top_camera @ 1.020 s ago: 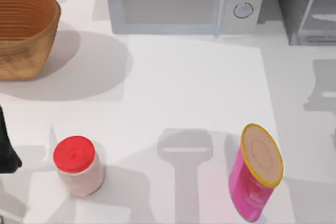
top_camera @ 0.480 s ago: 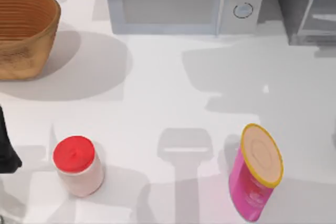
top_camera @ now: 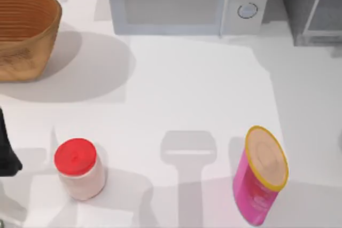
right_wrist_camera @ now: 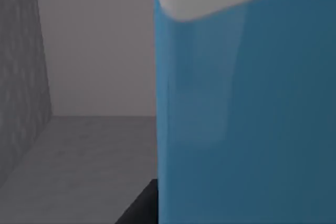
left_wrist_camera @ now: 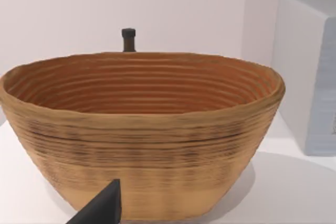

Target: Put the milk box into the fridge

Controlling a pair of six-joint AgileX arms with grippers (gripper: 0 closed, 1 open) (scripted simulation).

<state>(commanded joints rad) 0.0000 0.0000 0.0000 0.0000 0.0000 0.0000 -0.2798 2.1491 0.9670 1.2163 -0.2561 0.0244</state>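
The milk box [right_wrist_camera: 247, 108], sky-blue with a white top, stands very close in the right wrist view. My right gripper [right_wrist_camera: 140, 208] is shut on it, and a dark finger shows at the box's lower edge. Around the box are the dark grey inner wall [right_wrist_camera: 21, 77] and floor of the fridge. From above, the fridge [top_camera: 312, 6] stands at the back right corner. My left arm [top_camera: 6, 150] is parked at the table's left edge, and its gripper [left_wrist_camera: 100, 211] faces the basket.
A woven basket [top_camera: 24, 33] sits at the back left, with a pale microwave [top_camera: 181, 1] beside the fridge. A red-lidded jar [top_camera: 79, 168] stands front left and a pink can [top_camera: 261, 174] front right.
The shadows on the right half of the table have shifted. The jar, the can, the basket and my left arm stay where they were.
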